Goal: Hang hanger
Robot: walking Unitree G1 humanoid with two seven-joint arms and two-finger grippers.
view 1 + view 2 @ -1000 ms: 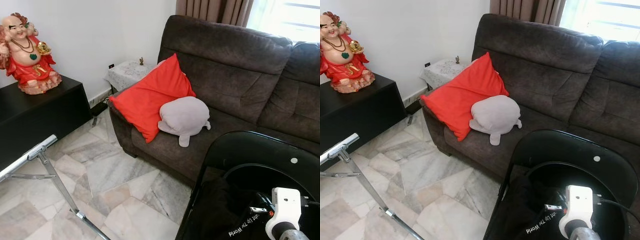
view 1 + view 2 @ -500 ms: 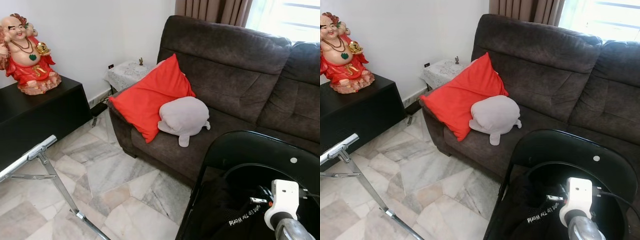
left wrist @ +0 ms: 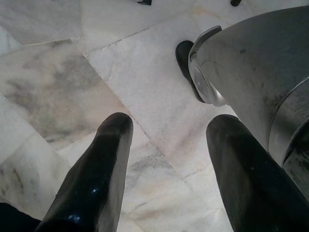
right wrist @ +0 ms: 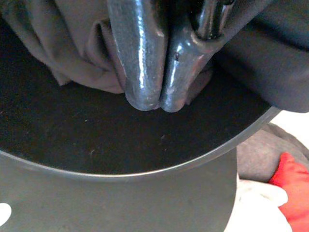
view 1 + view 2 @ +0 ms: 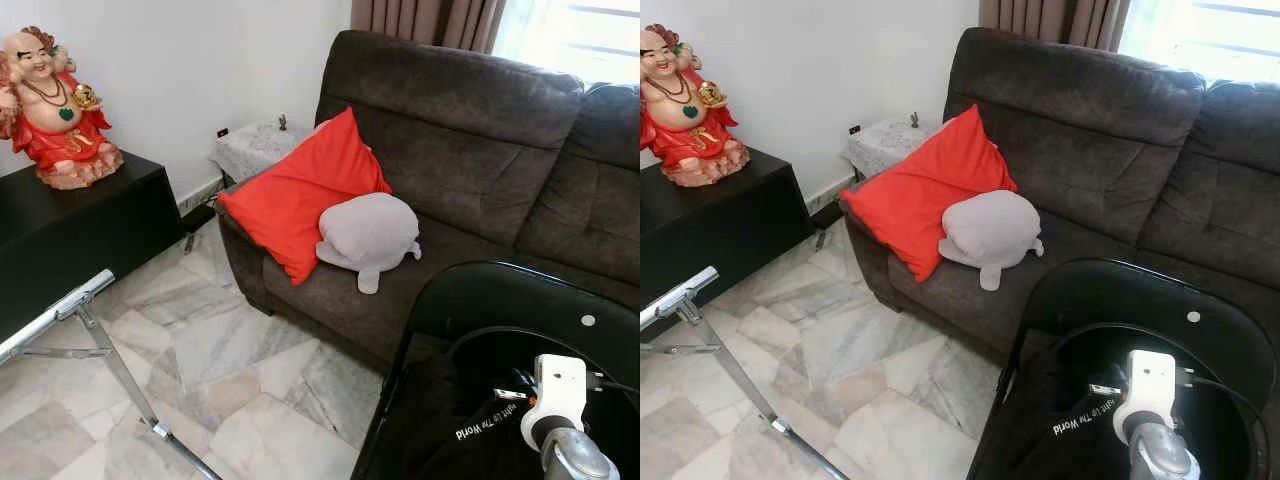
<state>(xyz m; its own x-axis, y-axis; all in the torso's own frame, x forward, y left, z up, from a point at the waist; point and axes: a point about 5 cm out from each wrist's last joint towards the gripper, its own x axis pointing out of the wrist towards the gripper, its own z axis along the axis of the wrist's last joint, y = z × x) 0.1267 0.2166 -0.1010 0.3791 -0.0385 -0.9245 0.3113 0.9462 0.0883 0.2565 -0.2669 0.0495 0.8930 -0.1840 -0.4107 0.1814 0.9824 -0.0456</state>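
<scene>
Home living room: brown sofa (image 5: 470, 190).

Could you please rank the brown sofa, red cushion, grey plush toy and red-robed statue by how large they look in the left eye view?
1. Brown fabric sofa.
2. Red square cushion.
3. Red-robed laughing statue.
4. Grey plush toy.

The right end effector (image 4: 147, 104) presses into dark cloth (image 4: 82, 58), so whatever its fingertips pinch is hidden (a hanger cannot be made out). The black folding chair runs off the lower edge of the eye views. The rack's metal bar (image 5: 60, 315) is cut by the left edge.
</scene>
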